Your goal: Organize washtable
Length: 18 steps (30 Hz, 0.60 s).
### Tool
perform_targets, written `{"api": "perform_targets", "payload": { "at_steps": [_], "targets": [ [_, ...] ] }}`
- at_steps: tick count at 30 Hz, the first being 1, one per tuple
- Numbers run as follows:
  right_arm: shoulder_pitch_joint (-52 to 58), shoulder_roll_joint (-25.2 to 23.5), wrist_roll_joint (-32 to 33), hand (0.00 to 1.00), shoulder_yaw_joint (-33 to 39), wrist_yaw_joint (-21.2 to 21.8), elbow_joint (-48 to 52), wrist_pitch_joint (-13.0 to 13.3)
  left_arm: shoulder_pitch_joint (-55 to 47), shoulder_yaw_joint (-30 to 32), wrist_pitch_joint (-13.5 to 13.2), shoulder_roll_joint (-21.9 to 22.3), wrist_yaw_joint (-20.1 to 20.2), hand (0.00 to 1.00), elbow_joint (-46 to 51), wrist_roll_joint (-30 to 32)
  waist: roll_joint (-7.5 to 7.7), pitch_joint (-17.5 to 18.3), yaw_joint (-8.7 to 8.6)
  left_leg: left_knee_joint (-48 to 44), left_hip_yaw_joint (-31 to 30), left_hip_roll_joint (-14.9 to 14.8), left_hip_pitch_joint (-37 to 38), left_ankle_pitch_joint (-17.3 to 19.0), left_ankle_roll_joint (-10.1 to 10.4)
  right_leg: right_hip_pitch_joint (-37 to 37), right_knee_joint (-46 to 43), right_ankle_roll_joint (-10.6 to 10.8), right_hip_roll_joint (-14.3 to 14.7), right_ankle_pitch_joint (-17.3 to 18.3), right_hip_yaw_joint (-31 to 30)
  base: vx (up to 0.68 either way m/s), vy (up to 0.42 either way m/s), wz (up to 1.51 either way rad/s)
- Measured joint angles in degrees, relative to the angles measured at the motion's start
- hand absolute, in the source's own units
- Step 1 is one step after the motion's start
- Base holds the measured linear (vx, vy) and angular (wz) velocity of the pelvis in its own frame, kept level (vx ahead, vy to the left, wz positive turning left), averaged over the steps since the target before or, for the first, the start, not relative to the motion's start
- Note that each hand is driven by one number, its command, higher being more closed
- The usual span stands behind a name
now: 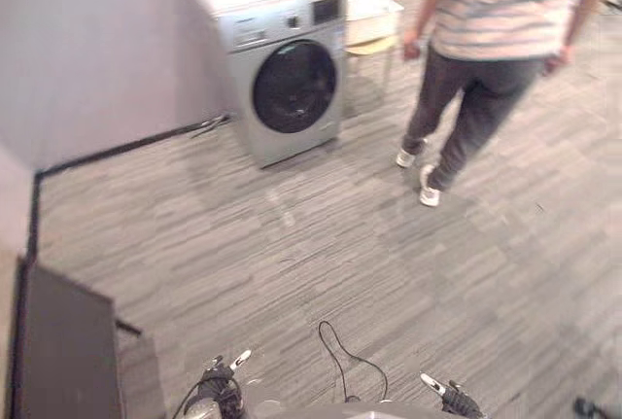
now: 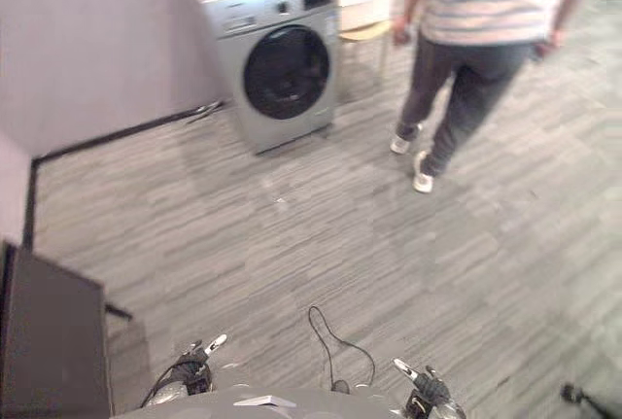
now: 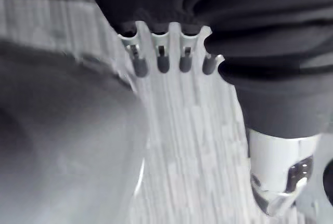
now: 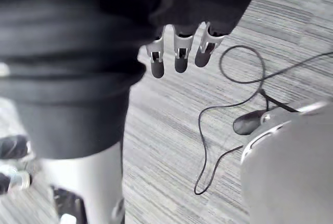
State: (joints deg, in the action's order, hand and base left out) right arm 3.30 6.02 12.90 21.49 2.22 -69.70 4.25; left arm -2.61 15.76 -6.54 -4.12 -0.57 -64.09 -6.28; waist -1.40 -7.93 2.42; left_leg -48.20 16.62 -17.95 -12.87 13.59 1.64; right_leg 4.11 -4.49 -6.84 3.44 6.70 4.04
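Observation:
My left hand (image 1: 225,368) hangs low at the bottom edge of the left eye view. Its fingers (image 3: 163,63) are straight and hold nothing, with grey floor below them. My right hand (image 1: 445,395) hangs at the bottom right, its fingers (image 4: 180,60) likewise relaxed and empty above the floor. Neither hand touches anything.
A silver front-loading washing machine (image 1: 282,69) stands against the wall at the far left. A person (image 1: 486,59) walks away at the far right, beside a pale chair (image 1: 369,11). The top of a dark piece of furniture (image 1: 63,351) sits close at my lower left. Grey plank floor lies between.

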Motion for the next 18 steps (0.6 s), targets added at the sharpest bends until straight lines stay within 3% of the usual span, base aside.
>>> {"api": "perform_targets", "payload": {
  "at_steps": [1,2,3,4,5,6,7,10,12,15,16,17,18],
  "targets": [
    [-0.1,0.0,0.0,0.00,0.6,0.0,-0.2,0.0,-0.2,-0.2,0.1,-0.3,0.0,0.00,-0.6,0.0,-0.03,0.0,0.08,5.5,-2.2,3.6,-1.4,0.9,0.1,0.3,0.0,0.3,-0.2,-0.1,-3.3,-0.23,0.031,-1.36],
    [0.1,-0.1,-0.1,0.00,1.2,0.0,-0.2,0.0,-0.3,-0.2,0.2,-0.4,0.0,0.00,-0.9,0.0,-0.10,0.0,0.07,9.2,-3.5,4.9,-1.9,0.8,0.2,0.6,0.1,0.6,-0.3,0.0,-4.8,-0.31,0.027,-1.48],
    [0.8,-0.4,-0.1,0.00,2.4,0.0,-0.1,0.0,-0.7,0.0,0.3,-0.3,0.0,0.00,-1.1,0.0,-0.08,0.0,0.10,18.5,-7.3,7.7,-1.9,-0.1,1.6,0.9,0.0,1.4,-0.5,0.7,-7.6,-0.30,0.040,-1.28],
    [1.3,-0.5,-0.2,0.00,3.4,0.0,-0.2,-0.1,-1.4,0.1,0.2,-0.2,0.0,0.00,-1.0,0.0,-0.32,0.1,0.08,27.0,-12.4,10.1,-1.6,-1.8,4.1,1.0,-0.3,2.3,-0.7,1.6,-10.4,-0.25,0.088,-1.44],
    [1.7,-0.3,-0.2,0.00,3.6,0.1,-0.2,0.0,-2.0,0.0,0.2,0.2,0.0,0.00,-1.1,0.1,-0.82,0.4,0.20,31.9,-15.8,11.0,-1.2,-3.9,4.8,1.0,-0.7,3.3,-0.6,2.1,-13.0,-0.06,0.150,-1.43],
    [1.9,0.0,-0.3,0.00,3.6,0.1,-0.1,0.0,-2.7,0.1,0.3,0.9,-0.1,0.00,-1.3,0.1,-1.62,0.6,0.46,32.4,-16.0,10.9,-0.1,-7.8,3.7,1.2,-1.6,4.8,-0.3,2.9,-15.4,0.16,0.218,-1.47],
    [2.1,-0.1,-0.5,0.00,3.6,0.0,-0.1,-0.1,-3.8,0.4,0.3,0.8,0.0,0.00,-1.7,0.0,-1.17,1.0,0.40,32.1,-13.5,11.2,1.2,-10.2,2.2,1.3,-3.0,6.3,-1.0,4.2,-18.0,0.25,0.201,-1.18],
    [2.6,-1.9,-0.5,0.00,3.7,0.0,0.0,0.0,-3.6,-0.7,0.3,-1.4,0.0,0.00,-1.9,1.1,1.90,2.8,-0.36,36.2,-8.9,14.0,3.6,-9.6,0.9,-0.2,-3.6,7.4,-5.0,4.6,-19.0,0.31,0.162,-0.75],
    [2.6,-2.2,-0.5,0.00,3.6,0.1,0.2,0.0,-2.2,-3.0,0.3,-2.0,-0.1,0.00,-2.3,1.1,2.27,3.3,-0.48,40.1,-6.3,15.2,6.2,-9.7,0.0,-1.5,-5.7,7.5,-5.9,4.5,-19.1,0.30,0.130,-0.64],
    [2.5,-1.9,-0.4,0.00,3.3,0.0,1.7,0.1,-0.2,-6.8,0.2,-2.1,-0.1,0.00,-2.5,1.1,1.10,2.7,-0.97,43.8,-1.8,15.6,10.9,-9.6,-1.0,-8.6,-21.5,8.9,-4.6,5.2,-18.8,0.19,0.086,-0.65],
    [2.5,-2.0,-0.4,0.00,3.0,0.1,2.3,0.1,0.4,-7.3,0.2,-2.2,-0.1,0.00,-2.6,0.9,1.21,2.1,-1.46,44.1,-0.5,15.7,12.4,-9.2,-1.5,-12.3,-29.3,12.3,-4.3,4.5,-18.3,0.17,0.052,-0.59],
    [2.1,-2.0,-0.3,0.00,2.1,0.1,2.9,0.1,0.8,-8.0,0.2,-2.2,-0.1,0.00,-2.7,0.6,1.12,1.2,-3.00,44.2,0.5,15.5,14.0,-8.7,-2.1,-16.5,-38.2,17.4,-4.7,2.0,-15.8,0.16,0.045,-0.50],
    [0.9,-1.2,-0.3,0.00,2.0,0.1,3.2,-0.2,1.3,-9.2,0.1,-2.5,-0.1,0.00,-2.6,0.4,1.45,0.7,-3.97,44.6,1.4,15.4,15.6,-8.5,-2.3,-18.9,-42.9,18.4,-5.3,1.4,-13.3,0.19,0.021,-0.55]
  ]
}}
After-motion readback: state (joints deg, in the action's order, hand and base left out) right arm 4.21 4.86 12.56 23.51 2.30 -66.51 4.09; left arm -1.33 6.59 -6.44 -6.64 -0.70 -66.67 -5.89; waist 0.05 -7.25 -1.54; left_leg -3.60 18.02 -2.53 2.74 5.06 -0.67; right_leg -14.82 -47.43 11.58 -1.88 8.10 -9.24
